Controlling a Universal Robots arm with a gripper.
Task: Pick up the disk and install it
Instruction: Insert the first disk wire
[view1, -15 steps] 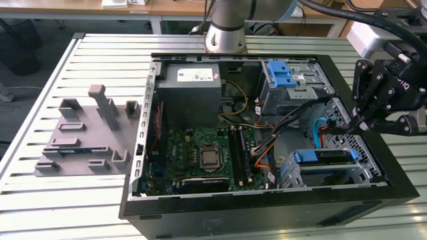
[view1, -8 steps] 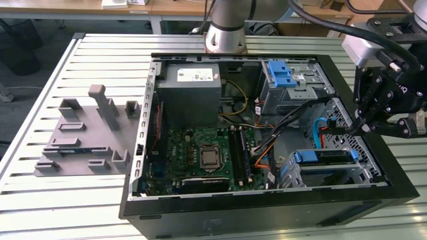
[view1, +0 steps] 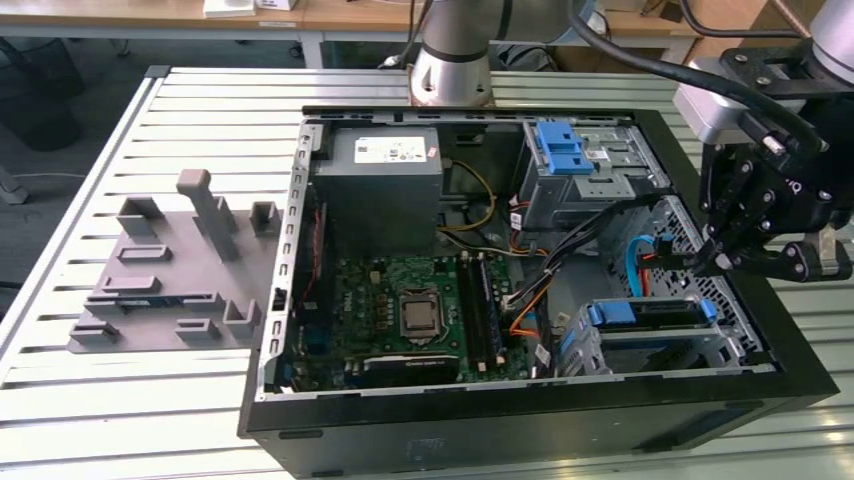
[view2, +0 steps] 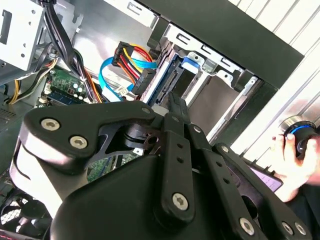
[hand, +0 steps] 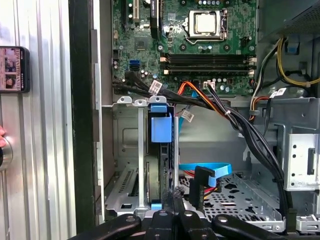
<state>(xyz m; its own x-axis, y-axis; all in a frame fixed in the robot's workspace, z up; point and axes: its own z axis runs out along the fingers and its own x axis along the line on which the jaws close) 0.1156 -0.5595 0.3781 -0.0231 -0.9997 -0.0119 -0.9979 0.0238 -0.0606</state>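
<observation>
You see a blue caddy (hand: 160, 124), a green circuit board (view1: 407, 305), a black case (view1: 534, 435), and a pale ribbed tabletop (view1: 120, 410).

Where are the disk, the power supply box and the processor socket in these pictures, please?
disk (hand: 160, 131): first wrist view, blue caddy tab.
power supply box (view1: 379, 195): exterior view, grey top face.
processor socket (view1: 419, 314): exterior view, its centre.

You see a slatted metal table (view1: 174, 110) carrying an open computer case (view1: 534, 420) and, at the exterior view's left, a grey fixture block (view1: 167, 275).

One computer case (view1: 534, 420), one disk (view1: 647, 314), one grey fixture (view1: 167, 270), one gripper (view1: 721, 262).
</observation>
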